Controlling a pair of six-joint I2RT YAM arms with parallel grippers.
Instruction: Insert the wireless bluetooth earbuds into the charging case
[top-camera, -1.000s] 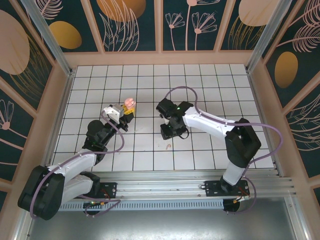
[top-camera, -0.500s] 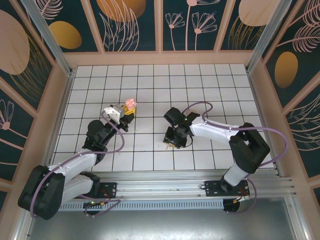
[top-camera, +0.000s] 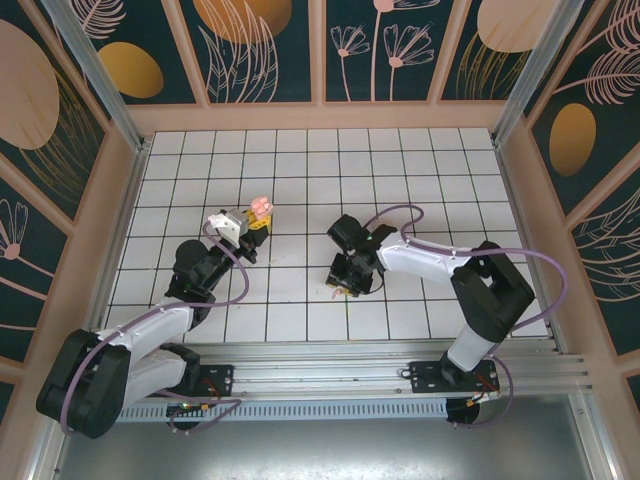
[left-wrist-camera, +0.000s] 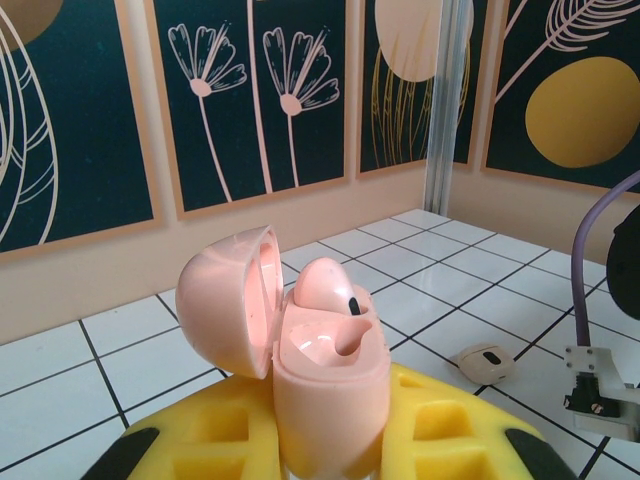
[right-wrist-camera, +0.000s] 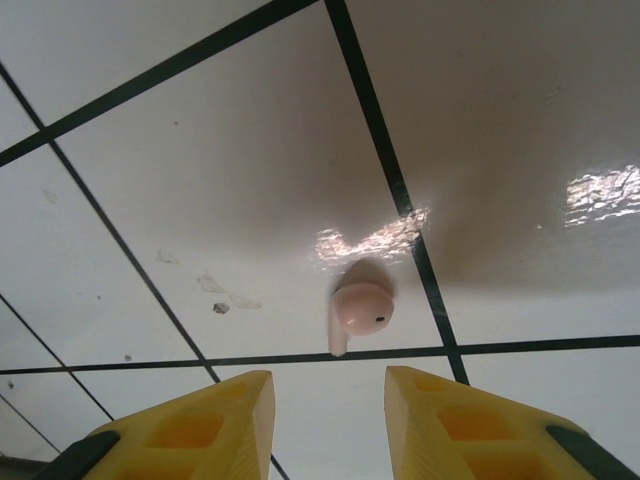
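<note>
Bright even light, glare patches on table (right-wrist-camera: 598, 190).

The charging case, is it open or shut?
Open: the lid of the charging case is flipped back, and one earbud sits inside.

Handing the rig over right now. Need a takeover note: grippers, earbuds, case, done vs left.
Left gripper: shut on the charging case, which it holds upright with the lid open.
Right gripper: open and low over the table, holding nothing.
Done: seated earbud sits in the case.
Left: loose earbud lies on the table just ahead of the right fingers. Likely next steps are to grasp it, carry it to the case and seat it.
</note>
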